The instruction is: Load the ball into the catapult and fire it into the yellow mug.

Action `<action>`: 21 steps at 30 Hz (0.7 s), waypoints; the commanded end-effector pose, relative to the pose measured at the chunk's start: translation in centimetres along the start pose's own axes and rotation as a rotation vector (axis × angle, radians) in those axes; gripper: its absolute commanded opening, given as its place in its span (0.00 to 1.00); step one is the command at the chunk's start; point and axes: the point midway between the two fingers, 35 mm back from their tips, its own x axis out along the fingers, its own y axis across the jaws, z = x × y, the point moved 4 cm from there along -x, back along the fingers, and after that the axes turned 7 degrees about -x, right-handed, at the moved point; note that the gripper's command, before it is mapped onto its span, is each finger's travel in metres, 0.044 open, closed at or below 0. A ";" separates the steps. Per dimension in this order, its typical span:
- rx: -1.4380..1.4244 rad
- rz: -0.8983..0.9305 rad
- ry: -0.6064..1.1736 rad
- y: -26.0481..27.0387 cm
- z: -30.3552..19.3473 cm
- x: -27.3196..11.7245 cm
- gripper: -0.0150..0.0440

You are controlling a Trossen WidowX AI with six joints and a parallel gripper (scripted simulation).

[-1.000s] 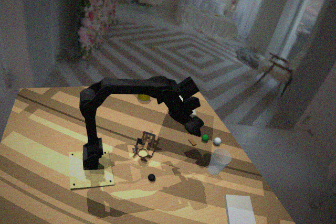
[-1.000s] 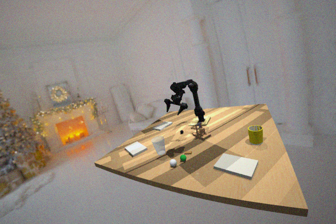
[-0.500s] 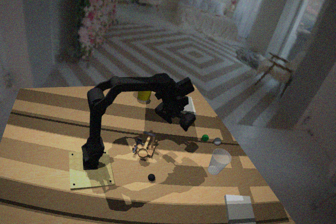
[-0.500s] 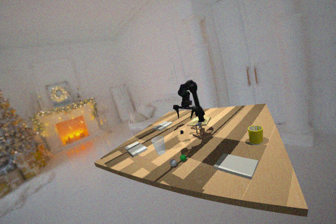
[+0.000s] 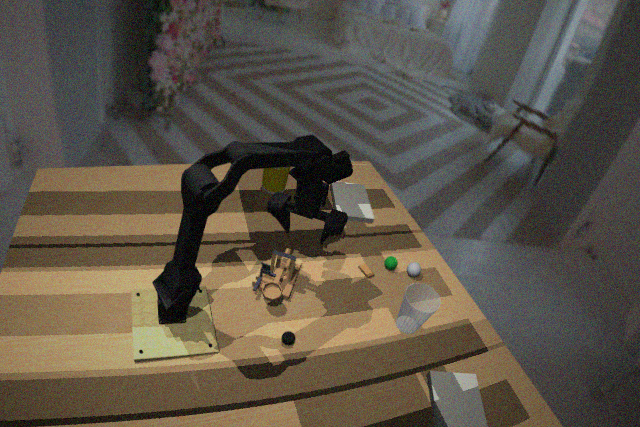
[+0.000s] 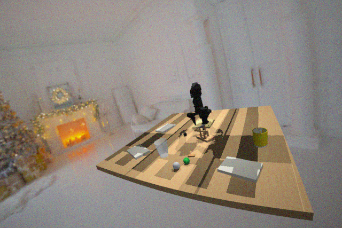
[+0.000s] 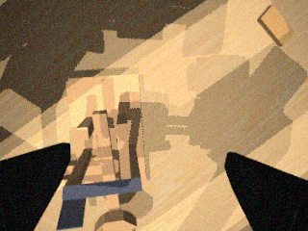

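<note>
Catapult: a small wooden catapult (image 5: 289, 277) (image 6: 203, 134) (image 7: 100, 132) stands on the striped-looking wooden table (image 5: 62, 313) (image 6: 279, 189), its round cup (image 5: 272, 293) (image 7: 115, 224) on the side nearer the black ball. Blue pieces show on it.

Gripper: the black gripper (image 5: 306, 235) (image 6: 199, 126) (image 7: 149, 155) hangs over the catapult area, pointing down. Its two fingers are spread wide, with nothing pinched between them. From the wrist, the catapult appears toward the left finger in the picture.

Arm: a black arm (image 5: 191, 236) (image 6: 196, 101) rises from a pale yellow base plate (image 5: 143, 350) (image 6: 211, 122) near the catapult, then bends over toward it.

Balls: three lie on the table, all off the catapult. The black ball (image 5: 288, 338) (image 6: 185, 134) is near it, on its cup side. The green ball (image 5: 390, 263) (image 6: 186, 160) and white ball (image 5: 413, 269) (image 6: 176, 165) sit near each other, farther from the catapult, on its side away from the base. Which one is meant for loading, I cannot tell.

Mug: the yellow mug (image 5: 275, 179) (image 6: 259, 138) stands upright, well apart from the catapult, on the opposite side from the black ball.

Wood piece: a small flat wooden block (image 5: 366, 270) (image 6: 191, 155) (image 7: 274, 24) lies between the catapult and the green ball.

Clear cup: a see-through cup (image 5: 418, 306) (image 6: 161, 148) stands beyond the wood piece from the catapult.
</note>
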 end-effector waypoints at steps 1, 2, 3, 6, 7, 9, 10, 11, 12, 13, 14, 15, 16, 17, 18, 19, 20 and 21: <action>-0.102 0.085 0.047 1.9 0.9 0.8 1.00; -0.121 0.101 0.057 2.3 1.0 0.9 1.00; -0.132 0.110 0.062 2.6 1.0 1.0 1.00; -0.136 0.113 0.064 2.6 1.0 1.0 1.00; -0.136 0.113 0.064 2.6 1.0 1.0 1.00; -0.136 0.113 0.064 2.7 1.0 1.8 1.00; -0.136 0.113 0.064 2.8 1.0 2.8 1.00; -0.136 0.113 0.064 2.9 0.8 4.0 1.00; -0.136 0.113 0.064 3.1 0.7 4.9 1.00; -0.136 0.113 0.065 3.2 0.6 5.5 1.00; -0.136 0.113 0.065 3.2 0.6 5.7 1.00; -0.136 0.113 0.065 3.2 0.6 5.7 1.00; -0.136 0.113 0.065 3.2 0.6 5.7 1.00; -0.136 0.113 0.065 3.2 0.6 5.7 1.00; -0.136 0.113 0.065 3.2 0.6 5.7 1.00; -0.136 0.113 0.065 3.2 0.6 5.8 1.00; -0.136 0.113 0.065 3.2 0.6 5.9 1.00; -0.136 0.113 0.065 3.2 0.6 6.0 1.00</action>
